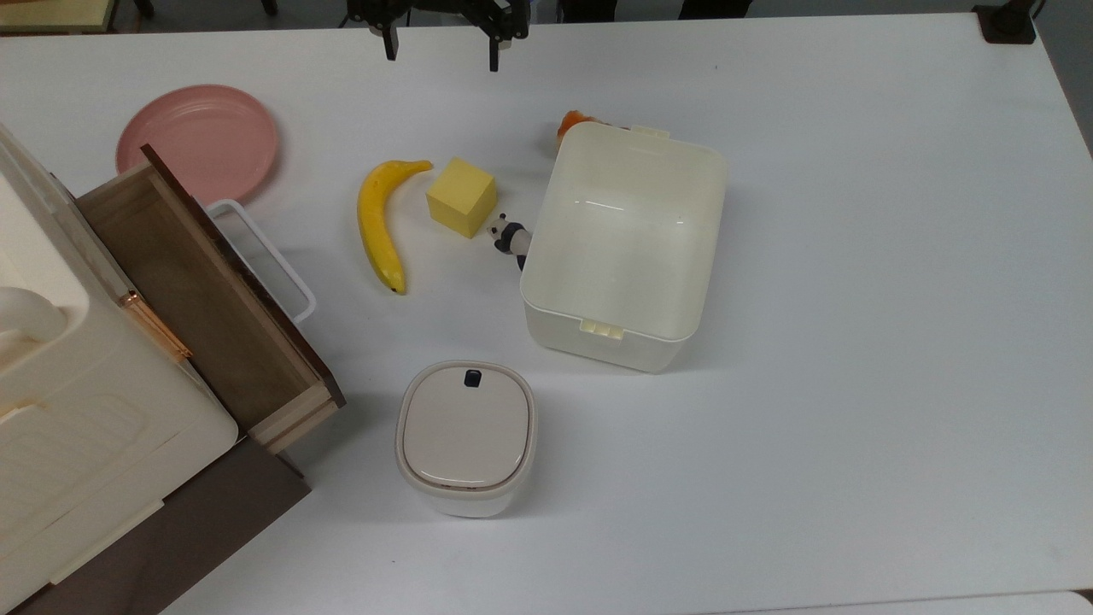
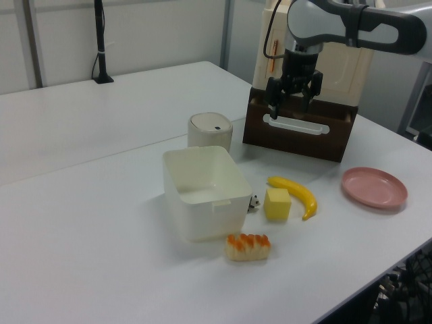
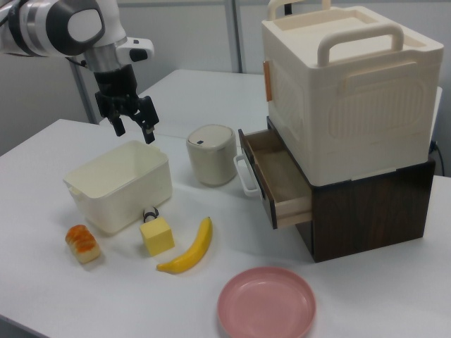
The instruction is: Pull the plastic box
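A broad white table [image 1: 854,256] fills the scene, with pale partition walls behind it in the left view and a black pole [image 2: 100,40] clamped at the far edge. The box [image 1: 623,243] sits near the middle, lidless and empty, latch tabs on its short rims. The gripper [image 1: 441,47] hangs high above the table with its two fingers spread wide, gripping nothing; in the top view it sits at roughly 11 o'clock from the box and well apart from it. In the right view the gripper [image 3: 134,127] floats above the box's [image 3: 120,186] far rim. Around the box in the top view: a panda figure [image 1: 510,239] touching its wall at 9 o'clock, a yellow cube [image 1: 461,196] and banana [image 1: 380,224] further out that way, a lidded bin [image 1: 465,437] at 7 o'clock, a pink plate [image 1: 198,141] far off at 10 o'clock. The top view catches just an orange sliver of the bread [image 1: 572,124] behind the box's far rim; the left view shows the whole bread [image 2: 248,246] lying just in front of the box [image 2: 204,192]. The right view gives the cabinet [image 3: 345,105] complete, handle on top and wooden drawer [image 3: 278,179] pulled open.
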Motion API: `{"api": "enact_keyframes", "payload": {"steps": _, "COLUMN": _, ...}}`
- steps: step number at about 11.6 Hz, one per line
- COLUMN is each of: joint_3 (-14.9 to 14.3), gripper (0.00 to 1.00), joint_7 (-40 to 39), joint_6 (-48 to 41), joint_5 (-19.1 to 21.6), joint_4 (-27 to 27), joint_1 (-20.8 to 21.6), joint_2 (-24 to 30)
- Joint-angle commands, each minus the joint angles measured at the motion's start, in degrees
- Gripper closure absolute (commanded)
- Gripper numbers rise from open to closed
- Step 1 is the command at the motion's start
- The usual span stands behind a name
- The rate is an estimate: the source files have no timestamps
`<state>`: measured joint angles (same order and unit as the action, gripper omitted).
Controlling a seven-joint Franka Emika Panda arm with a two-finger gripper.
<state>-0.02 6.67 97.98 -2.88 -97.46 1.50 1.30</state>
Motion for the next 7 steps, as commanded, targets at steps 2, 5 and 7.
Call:
{"api": "enact_keyframes", "payload": {"steps": 2, "joint_3": -3.1, "gripper": 0.0, "joint_7": -2.0, "joint_6": -0.9, "joint_5": 3.4, "joint_4": 0.7, "joint_1": 2.0, "joint_2": 0.8}}
{"api": "enact_keyframes", "payload": {"steps": 5, "joint_3": -3.1, "gripper": 0.0, "joint_7": -4.0, "joint_6": -0.9, "joint_5": 3.6, "joint_4": 0.8, "joint_1": 1.9, "joint_2": 0.8}}
{"api": "enact_keyframes", "payload": {"steps": 7, "joint_3": -3.1, "gripper": 0.0, "joint_7": -4.1, "joint_6": -1.0, "joint_5": 3.7, "joint_4": 1.3, "joint_1": 1.8, "joint_2": 0.8}}
